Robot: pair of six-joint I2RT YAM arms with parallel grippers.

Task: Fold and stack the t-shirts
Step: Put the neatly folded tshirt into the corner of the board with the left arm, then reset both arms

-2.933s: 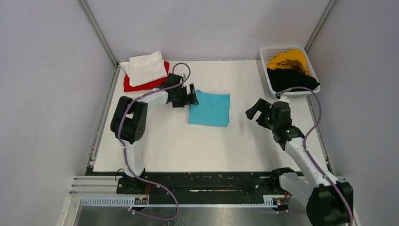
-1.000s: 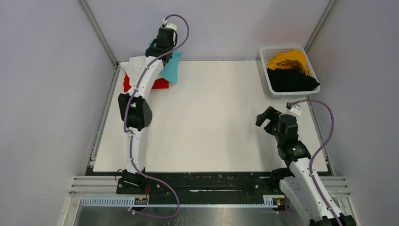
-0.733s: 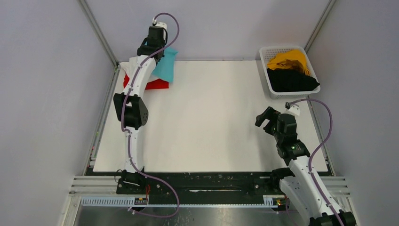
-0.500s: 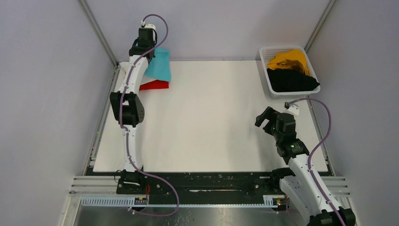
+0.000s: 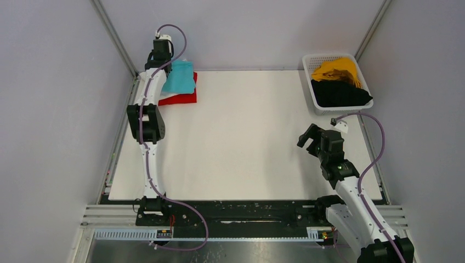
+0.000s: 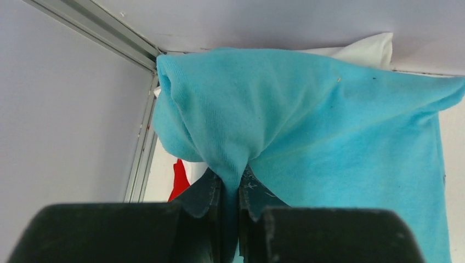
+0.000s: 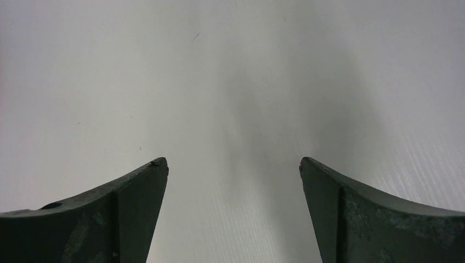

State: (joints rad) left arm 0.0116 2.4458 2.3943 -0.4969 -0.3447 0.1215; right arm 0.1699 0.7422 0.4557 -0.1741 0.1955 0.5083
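My left gripper [image 6: 229,208] is at the far left corner of the table [image 5: 247,148], jaws closed narrow on a pinched fold of the turquoise t-shirt [image 6: 329,126]. The cloth rises in a bunched peak at the pinch and spreads out from there. The turquoise t-shirt lies over the stack in that corner. The red t-shirt [image 5: 181,99] shows beneath it along the near edge of the stack, and a corner of the white t-shirt [image 6: 368,48] shows past it on the far side. My right gripper [image 7: 233,170] is near the right edge of the table, towards the near side, jaws spread wide and holding nothing, with only bare table surface between them. The white mesh basket [image 5: 307,78] stands at the far right corner. It holds the mustard yellow t-shirt [image 5: 335,68] at its far end and the black t-shirt [image 5: 337,93] at its near end, both unfolded.
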